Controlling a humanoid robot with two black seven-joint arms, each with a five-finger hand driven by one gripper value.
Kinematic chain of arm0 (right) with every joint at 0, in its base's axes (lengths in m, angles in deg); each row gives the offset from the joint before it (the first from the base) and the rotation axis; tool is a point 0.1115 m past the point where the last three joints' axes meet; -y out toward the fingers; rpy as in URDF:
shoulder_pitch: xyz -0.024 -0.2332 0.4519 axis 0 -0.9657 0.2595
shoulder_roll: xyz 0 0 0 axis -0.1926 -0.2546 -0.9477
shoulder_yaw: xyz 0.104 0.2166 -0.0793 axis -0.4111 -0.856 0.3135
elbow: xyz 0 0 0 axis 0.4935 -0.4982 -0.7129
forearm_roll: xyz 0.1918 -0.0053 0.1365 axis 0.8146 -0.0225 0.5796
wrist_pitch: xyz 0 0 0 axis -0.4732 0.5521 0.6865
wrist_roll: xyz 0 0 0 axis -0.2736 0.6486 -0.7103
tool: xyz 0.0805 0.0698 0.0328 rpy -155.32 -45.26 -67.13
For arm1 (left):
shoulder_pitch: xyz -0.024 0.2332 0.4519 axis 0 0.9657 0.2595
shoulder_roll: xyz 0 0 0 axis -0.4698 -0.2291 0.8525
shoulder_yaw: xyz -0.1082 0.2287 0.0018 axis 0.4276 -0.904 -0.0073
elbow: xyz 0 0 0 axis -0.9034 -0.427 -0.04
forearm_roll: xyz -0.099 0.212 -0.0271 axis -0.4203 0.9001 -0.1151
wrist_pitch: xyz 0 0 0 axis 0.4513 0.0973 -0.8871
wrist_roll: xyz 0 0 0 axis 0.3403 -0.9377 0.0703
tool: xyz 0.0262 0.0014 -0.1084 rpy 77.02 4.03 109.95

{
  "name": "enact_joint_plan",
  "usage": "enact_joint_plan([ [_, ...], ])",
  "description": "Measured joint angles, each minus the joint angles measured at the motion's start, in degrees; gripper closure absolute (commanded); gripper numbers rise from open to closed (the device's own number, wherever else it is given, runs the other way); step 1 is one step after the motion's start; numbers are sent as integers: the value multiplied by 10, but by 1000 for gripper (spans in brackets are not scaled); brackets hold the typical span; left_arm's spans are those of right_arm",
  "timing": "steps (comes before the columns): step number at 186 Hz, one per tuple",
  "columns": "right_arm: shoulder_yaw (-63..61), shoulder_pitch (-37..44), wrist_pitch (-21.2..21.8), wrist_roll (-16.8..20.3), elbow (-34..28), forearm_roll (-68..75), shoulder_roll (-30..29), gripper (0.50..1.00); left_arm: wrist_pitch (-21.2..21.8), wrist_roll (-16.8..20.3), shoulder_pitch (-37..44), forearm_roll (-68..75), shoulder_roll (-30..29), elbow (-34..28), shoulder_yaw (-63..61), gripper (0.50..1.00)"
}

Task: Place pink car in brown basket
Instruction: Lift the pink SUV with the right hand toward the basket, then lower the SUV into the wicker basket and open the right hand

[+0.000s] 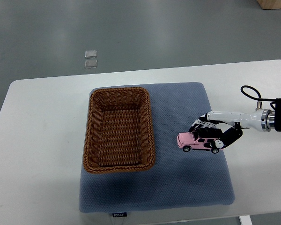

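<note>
While over the blue mat (178, 187), the pink car (200, 141) is clamped by the right hand (218, 131), fingers curled around it, right of the brown basket (119, 130).

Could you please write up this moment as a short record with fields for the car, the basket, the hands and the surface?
car: pink car, held in the air over the blue mat, to the right of the basket, outside it
basket: brown basket, wicker, rectangular, nothing visible inside
right hand: right hand, fingers curled over the car's roof and rear
left hand: not in view
surface: white table with the mat on it
task status: car not yet in the basket
</note>
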Motion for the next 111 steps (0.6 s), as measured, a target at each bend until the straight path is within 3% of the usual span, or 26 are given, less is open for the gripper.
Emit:
enact_joint_plan([
  [55,-23,96,18,0,16,59,-18,1000,0,0,0,0,0,0,-1,500],
  [111,7,168,20,1,126,72,-187,1000,0,0,0,0,0,0,-1,500],
])
